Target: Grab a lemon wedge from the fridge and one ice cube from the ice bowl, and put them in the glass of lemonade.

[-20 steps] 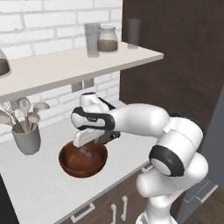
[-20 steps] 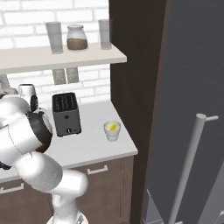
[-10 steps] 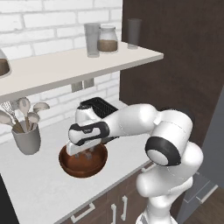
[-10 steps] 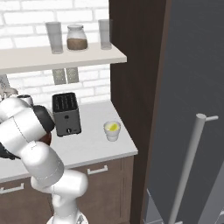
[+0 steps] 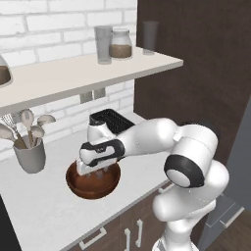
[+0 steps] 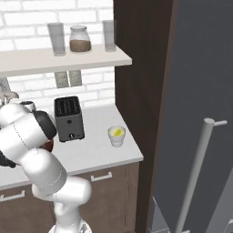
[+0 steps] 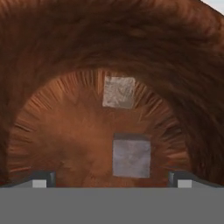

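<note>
Here we hold our gripper (image 7: pixel 112 177) spread wide inside the ice bowl (image 5: pixel 78 185); the nearer ice cube (image 7: pixel 131 158) lies just ahead between the fingertips (image 7: pixel 43 178), slightly off-centre.

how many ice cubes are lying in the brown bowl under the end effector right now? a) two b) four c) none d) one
a: the hand view shows two pale cubes on the floor of the ice bowl, one ice cube between the open end effector tips and a second cube beyond it.
</note>
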Robot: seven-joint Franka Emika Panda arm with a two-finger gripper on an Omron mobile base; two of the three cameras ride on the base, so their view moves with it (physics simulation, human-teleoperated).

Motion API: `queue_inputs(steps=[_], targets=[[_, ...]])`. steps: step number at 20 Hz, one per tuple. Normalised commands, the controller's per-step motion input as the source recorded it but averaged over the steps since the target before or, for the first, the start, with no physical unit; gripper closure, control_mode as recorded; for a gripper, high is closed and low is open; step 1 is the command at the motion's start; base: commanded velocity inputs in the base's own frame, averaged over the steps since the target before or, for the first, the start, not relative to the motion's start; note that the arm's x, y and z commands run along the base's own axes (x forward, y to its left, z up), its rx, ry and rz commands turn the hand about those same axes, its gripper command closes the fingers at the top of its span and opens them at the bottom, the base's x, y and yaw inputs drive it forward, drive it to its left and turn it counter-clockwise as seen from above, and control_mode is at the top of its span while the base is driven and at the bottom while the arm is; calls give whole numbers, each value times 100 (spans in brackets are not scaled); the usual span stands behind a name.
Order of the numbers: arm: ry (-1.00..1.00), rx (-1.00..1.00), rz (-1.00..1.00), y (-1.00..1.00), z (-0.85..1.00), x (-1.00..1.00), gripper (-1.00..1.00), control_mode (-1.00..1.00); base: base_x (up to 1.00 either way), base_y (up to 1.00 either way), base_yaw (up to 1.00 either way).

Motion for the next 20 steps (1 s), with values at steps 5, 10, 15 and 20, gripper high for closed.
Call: queue_inputs(steps=[5, 10, 15, 20], targets=[[-7, 0, -2, -8, -36, 15, -100, -100, 0, 0, 0], [-11, 0, 0, 13, -42, 5, -100, -100, 0, 0, 0], [-5, 0, 0, 15, -5, -6, -100, -100, 0, 0, 0], [-1, 2, 0, 6, 0, -16, -100, -100, 0, 0, 0]])
